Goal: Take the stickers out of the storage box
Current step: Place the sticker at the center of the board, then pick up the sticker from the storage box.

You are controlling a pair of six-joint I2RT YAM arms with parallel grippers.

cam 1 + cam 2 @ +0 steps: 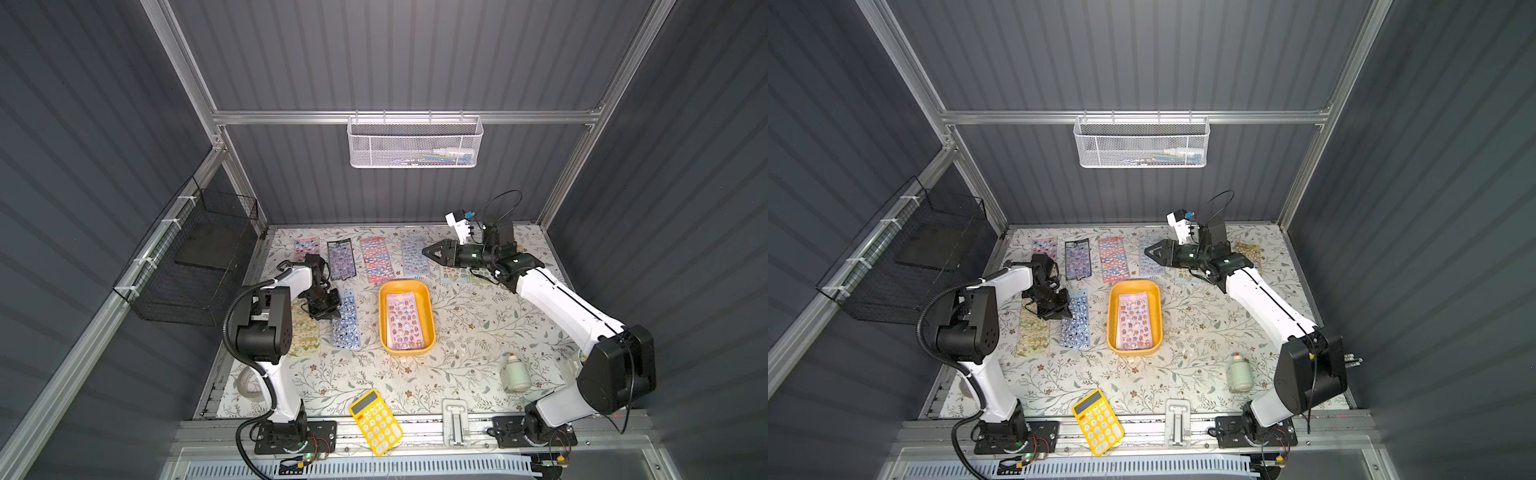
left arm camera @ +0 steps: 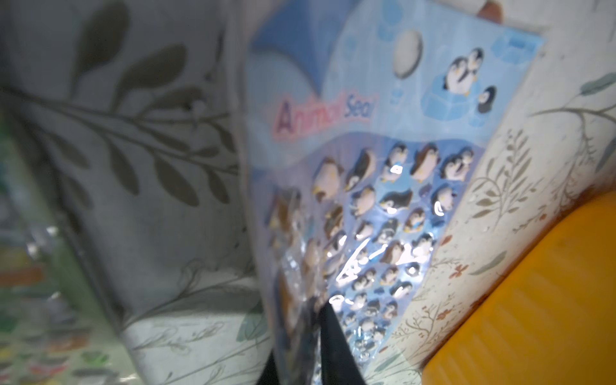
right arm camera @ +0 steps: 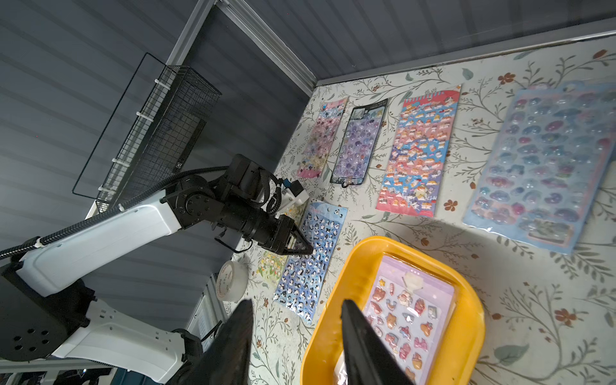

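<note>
Mustard-yellow storage box (image 1: 383,316) holds one sheet of stickers (image 1: 405,321), well apart from our right fingers (image 1: 428,251), which are open and empty. Our left fingers (image 3: 306,248) sit at the edge of the blue penguin sheet (image 3: 310,270) on the desk (image 1: 478,332); we cannot tell whether they grip it.

Built alike: left arm (image 1: 282,390) and right arm (image 1: 561,303) in glossy white shells between blocky black joint housings, with round holes dotting the left elbow cover. Bolted onto black base plates (image 1: 324,432) at 7 and 5 o'clock of the table, red wires alongside. Ribbed black hose (image 1: 225,322) at the left arm's 9 o'clock. Thin black cable (image 1: 504,191) looped at the right wrist's 12 o'clock, beside a white camera block (image 1: 457,224). Black pointed fingers on left gripper (image 3: 308,248) and right gripper (image 1: 424,251).
</note>
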